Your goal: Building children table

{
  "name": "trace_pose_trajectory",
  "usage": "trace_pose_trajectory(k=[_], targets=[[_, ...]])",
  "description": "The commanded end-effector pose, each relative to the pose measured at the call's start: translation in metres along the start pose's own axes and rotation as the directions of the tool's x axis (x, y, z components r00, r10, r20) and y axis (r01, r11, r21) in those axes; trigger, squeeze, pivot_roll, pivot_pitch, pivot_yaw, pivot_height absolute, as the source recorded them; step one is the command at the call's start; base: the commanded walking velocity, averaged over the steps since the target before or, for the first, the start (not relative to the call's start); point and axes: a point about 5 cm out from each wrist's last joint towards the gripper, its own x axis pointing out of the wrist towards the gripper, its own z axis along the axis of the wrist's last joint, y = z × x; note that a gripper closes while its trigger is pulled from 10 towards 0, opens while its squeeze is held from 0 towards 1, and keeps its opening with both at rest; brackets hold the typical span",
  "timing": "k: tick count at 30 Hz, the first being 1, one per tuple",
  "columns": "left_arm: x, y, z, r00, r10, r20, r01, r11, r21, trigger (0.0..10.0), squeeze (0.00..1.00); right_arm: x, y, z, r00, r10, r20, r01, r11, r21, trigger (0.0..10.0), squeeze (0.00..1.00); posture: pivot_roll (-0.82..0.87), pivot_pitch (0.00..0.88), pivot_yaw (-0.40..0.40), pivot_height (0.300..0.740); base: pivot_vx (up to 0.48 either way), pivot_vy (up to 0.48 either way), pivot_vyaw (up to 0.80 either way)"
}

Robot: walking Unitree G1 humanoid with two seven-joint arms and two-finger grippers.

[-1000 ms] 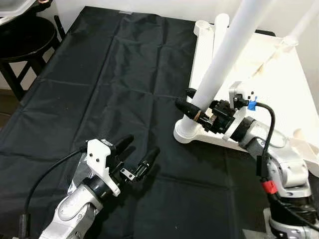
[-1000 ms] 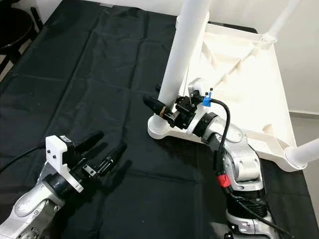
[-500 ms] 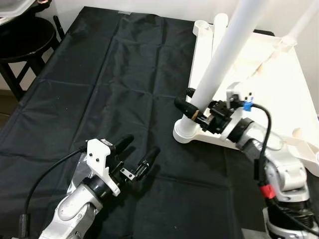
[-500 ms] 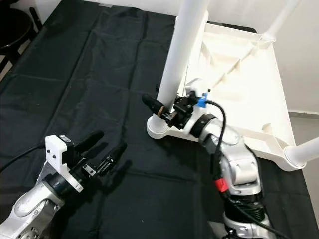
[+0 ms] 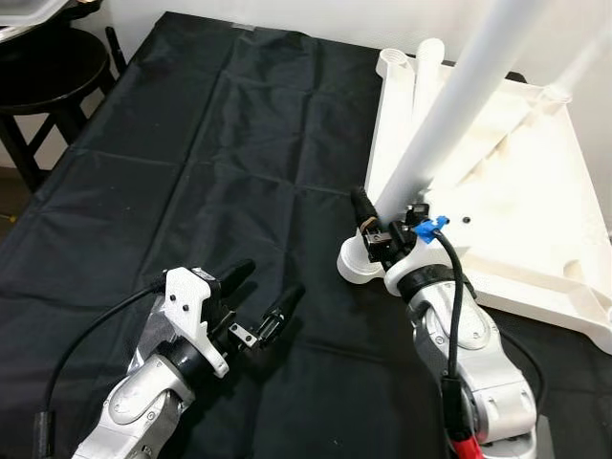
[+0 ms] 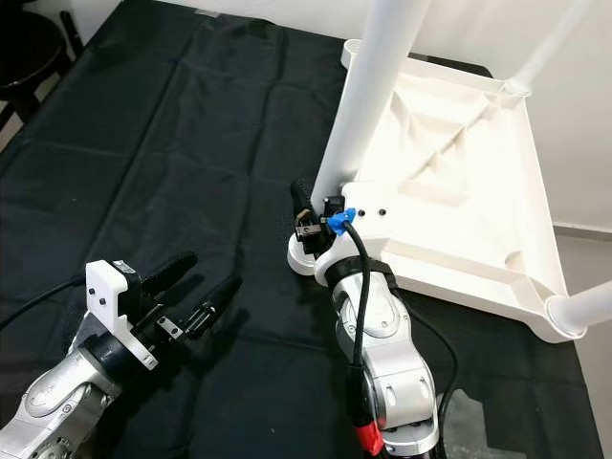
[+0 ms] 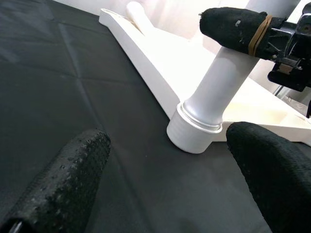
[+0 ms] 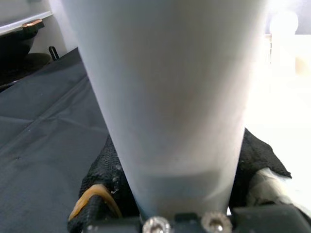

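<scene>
A white children's table (image 5: 521,182) lies upside down on a black cloth (image 5: 220,163), legs pointing up. My right gripper (image 5: 381,228) is shut on the near-left leg (image 5: 449,105), just above its screw socket (image 5: 359,260). In the right wrist view that leg (image 8: 170,87) stands between the black fingers (image 8: 104,170). My left gripper (image 5: 272,279) hovers open above the cloth to the left of that corner, holding nothing; its view looks at the socket (image 7: 194,133) from between its fingers (image 7: 63,184).
A black round stool (image 5: 48,76) stands off the cloth's far-left corner. Another leg (image 6: 583,311) stands at the table's near-right corner, and a third (image 5: 574,67) at the far right. A loose white tube (image 5: 426,62) lies along the table's far-left edge.
My right arm has swung round to the near side of the leg while staying shut on it. The leg's top now leans further right and the table has turned slightly. The left arm is still.
</scene>
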Motion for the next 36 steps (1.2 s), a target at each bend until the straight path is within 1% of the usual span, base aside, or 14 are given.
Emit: trace_pose_trajectory(k=[1,3,4,5,6,7,10,14,19,23,29,30,34,36], targets=[[-0.002,0.000,-0.006,1.000,0.003,-0.021,-0.004,1.000,-0.018,10.0,0.00,-0.003,-0.003,-0.031,0.979,-0.045,-0.199,0.040,0.999,-0.032,0.0,0.00,-0.03,0.272,-0.108,0.740,0.000,0.000,0.00],[-0.002,0.000,-0.006,1.000,0.003,-0.021,-0.004,1.000,-0.018,10.0,0.00,-0.003,-0.003,-0.031,0.979,-0.045,-0.199,0.040,0.999,-0.032,0.0,0.00,-0.03,0.272,-0.108,0.740,0.000,0.000,0.00],[-0.001,0.000,-0.006,1.000,0.003,-0.021,-0.004,1.000,-0.019,10.0,0.00,-0.004,-0.001,-0.031,0.976,-0.045,-0.215,0.039,0.999,-0.032,4.8,0.00,-0.02,0.271,-0.107,0.740,0.000,0.000,0.00],[-0.002,0.001,-0.007,1.000,0.004,-0.023,-0.004,1.000,-0.018,10.0,0.00,-0.006,0.001,-0.029,0.976,-0.038,-0.212,0.035,0.999,-0.016,10.0,0.58,-0.03,0.267,-0.105,0.740,0.000,0.000,0.00],[-0.002,0.001,-0.007,1.000,0.004,-0.023,-0.004,1.000,-0.018,10.0,0.00,-0.006,0.001,-0.029,0.976,-0.038,-0.212,0.035,0.999,-0.016,10.0,0.58,-0.03,0.267,-0.105,0.740,0.000,0.000,0.00],[-0.002,0.001,-0.007,1.000,0.004,-0.024,-0.004,1.000,-0.018,10.0,0.00,-0.006,0.002,-0.028,0.978,-0.033,-0.207,0.033,0.999,-0.004,10.0,1.00,-0.03,0.267,-0.105,0.740,0.000,0.000,0.00],[-0.002,0.003,-0.009,1.000,0.004,-0.029,-0.005,1.000,-0.018,10.0,0.00,-0.007,0.002,-0.020,0.988,0.015,-0.153,-0.012,1.000,0.018,10.0,1.00,-0.04,0.239,-0.099,0.740,0.000,0.000,0.00],[-0.002,0.008,-0.015,0.999,0.006,-0.038,-0.007,1.000,-0.018,10.0,0.00,-0.018,-0.002,-0.019,0.990,0.102,-0.099,-0.103,0.995,-0.010,10.0,1.00,-0.04,0.205,-0.095,0.740,0.000,0.000,0.00],[-0.001,0.010,-0.018,0.999,0.011,-0.042,-0.011,1.000,-0.015,10.0,0.00,-0.026,-0.002,-0.024,0.985,0.135,-0.104,-0.137,0.990,-0.013,10.0,1.00,-0.04,0.184,-0.091,0.740,0.000,0.000,0.00],[-0.002,0.025,-0.020,0.997,0.069,-0.036,-0.070,0.997,-0.013,10.0,0.00,-0.051,-0.005,-0.046,0.966,0.183,-0.183,-0.191,0.981,-0.029,10.0,1.00,-0.07,0.132,-0.069,0.740,0.000,0.000,0.00],[0.003,0.034,-0.017,0.995,0.097,-0.013,-0.096,0.995,0.024,10.0,0.00,-0.048,-0.009,-0.051,0.968,0.176,-0.181,-0.183,0.983,-0.023,10.0,1.00,-0.07,0.105,-0.057,0.740,0.000,0.000,0.00],[0.009,0.037,-0.012,0.994,0.108,0.018,-0.108,0.993,0.038,10.0,0.00,-0.045,-0.007,-0.052,0.966,0.200,-0.167,-0.204,0.979,-0.009,10.0,0.00,-0.06,0.093,-0.051,0.740,0.000,0.000,0.00],[0.018,0.039,-0.007,0.991,0.119,0.059,-0.122,0.991,0.049,10.0,0.00,-0.043,0.001,-0.051,0.953,0.273,-0.130,-0.272,0.962,0.023,10.0,0.00,-0.06,0.084,-0.044,0.740,0.000,0.000,0.00],[0.018,0.039,-0.007,0.991,0.119,0.059,-0.122,0.991,0.049,10.0,0.00,-0.043,0.001,-0.051,0.953,0.273,-0.130,-0.272,0.962,0.023,10.0,0.00,-0.06,0.084,-0.044,0.740,0.000,0.000,0.00]])
